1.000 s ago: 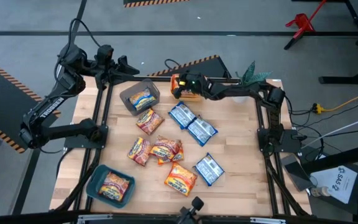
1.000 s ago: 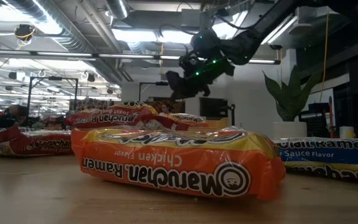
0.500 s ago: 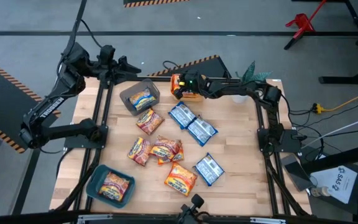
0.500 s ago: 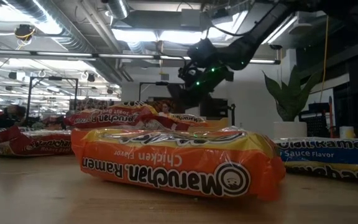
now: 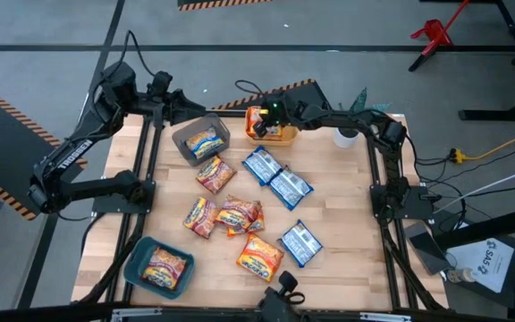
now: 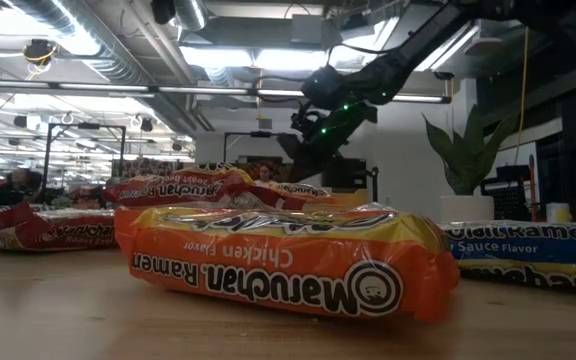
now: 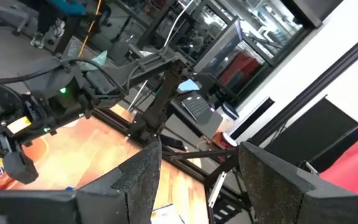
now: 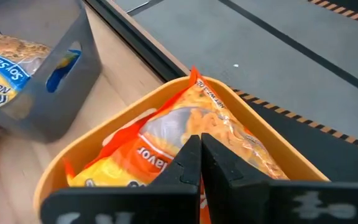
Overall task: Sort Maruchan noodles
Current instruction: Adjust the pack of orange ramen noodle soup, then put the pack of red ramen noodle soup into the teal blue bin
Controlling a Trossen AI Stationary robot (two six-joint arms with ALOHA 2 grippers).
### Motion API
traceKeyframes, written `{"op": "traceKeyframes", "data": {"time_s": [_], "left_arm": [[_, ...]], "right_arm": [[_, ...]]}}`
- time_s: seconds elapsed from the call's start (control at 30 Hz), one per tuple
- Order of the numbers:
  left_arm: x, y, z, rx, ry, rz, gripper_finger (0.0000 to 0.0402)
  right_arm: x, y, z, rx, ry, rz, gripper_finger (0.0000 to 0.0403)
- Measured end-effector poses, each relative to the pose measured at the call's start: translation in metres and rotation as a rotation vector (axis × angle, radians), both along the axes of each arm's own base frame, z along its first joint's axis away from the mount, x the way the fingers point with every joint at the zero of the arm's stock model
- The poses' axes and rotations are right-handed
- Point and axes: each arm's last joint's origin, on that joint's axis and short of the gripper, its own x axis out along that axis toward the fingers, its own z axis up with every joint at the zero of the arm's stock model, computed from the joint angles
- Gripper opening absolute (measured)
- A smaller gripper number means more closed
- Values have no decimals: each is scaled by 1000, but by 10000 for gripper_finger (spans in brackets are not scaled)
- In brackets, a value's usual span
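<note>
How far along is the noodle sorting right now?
Done: one packet each in the grey bin, orange bin and teal bin. In hand: nothing; the right gripper hovers shut over the orange bin, left gripper open. Left: eight loose packets on the table.

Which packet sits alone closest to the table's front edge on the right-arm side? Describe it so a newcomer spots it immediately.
Start at the wooden table in the high view and find the two blue packets lying side by side near its centre. Move toward the front edge: a third blue packet lies by itself there. Its nearest neighbour, just beside it, is an orange packet.
</note>
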Motion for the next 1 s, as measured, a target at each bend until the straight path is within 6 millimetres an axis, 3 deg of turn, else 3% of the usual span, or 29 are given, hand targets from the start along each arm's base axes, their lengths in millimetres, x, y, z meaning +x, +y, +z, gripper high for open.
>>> {"op": "traceKeyframes", "data": {"time_s": [0.3, 0.47, 0.6, 0.73, 0.87, 1.0], "left_arm": [[1, 2, -3, 10, 20, 4, 210], [1, 1, -11, 19, 75, -2, 210], [3, -4, -23, 10, 170, -12, 210], [3, -15, -44, -4, 380, 16, 210], [7, -33, -66, 16, 604, 26, 210], [20, -55, -95, -5, 623, -16, 210]], "right_arm": [[2, -3, -14, 31, 15, 31, 0], [8, -2, 7, 22, -9, 76, 0], [17, 8, 54, -37, -33, 150, 0], [16, 33, 124, -149, -16, 213, 0], [0, 76, 194, -225, 7, 286, 0], [-27, 130, 247, -252, 8, 385, 0]]}}
